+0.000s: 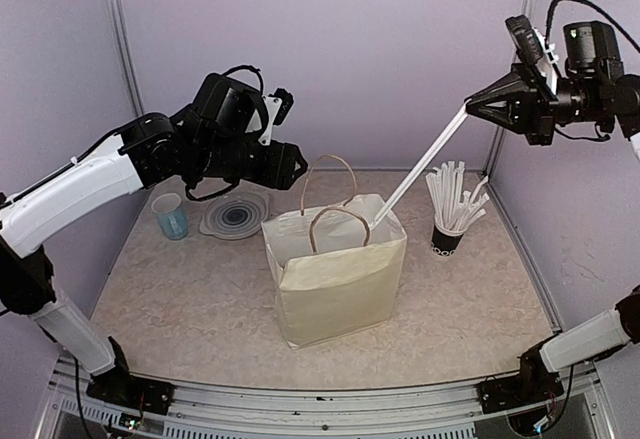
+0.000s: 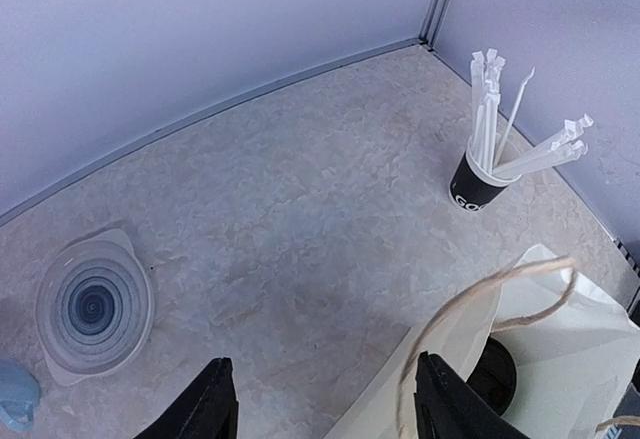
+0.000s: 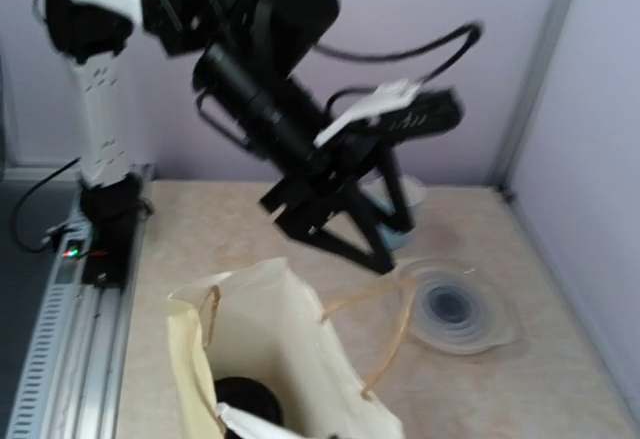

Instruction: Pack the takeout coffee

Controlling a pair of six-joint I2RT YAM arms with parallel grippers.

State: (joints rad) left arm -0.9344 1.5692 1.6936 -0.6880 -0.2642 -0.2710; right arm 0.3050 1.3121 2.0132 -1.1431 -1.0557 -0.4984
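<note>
Top external view: left fingers (image 1: 294, 165) spread wide, empty, above paper bag (image 1: 335, 279) at centre of bench (image 1: 180, 309); right fingers (image 1: 475, 107) pinch straw (image 1: 420, 164) dipping into bag. One lidded coffee cup (image 2: 495, 374) sits inside bag: likely light, crushable, spill-prone; best gripped mid-wall, upright.

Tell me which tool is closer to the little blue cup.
Left. The left tool hangs in the air up and right of the blue cup; the right tool is raised beyond the paper bag on the opposite side, gripping a straw.
</note>
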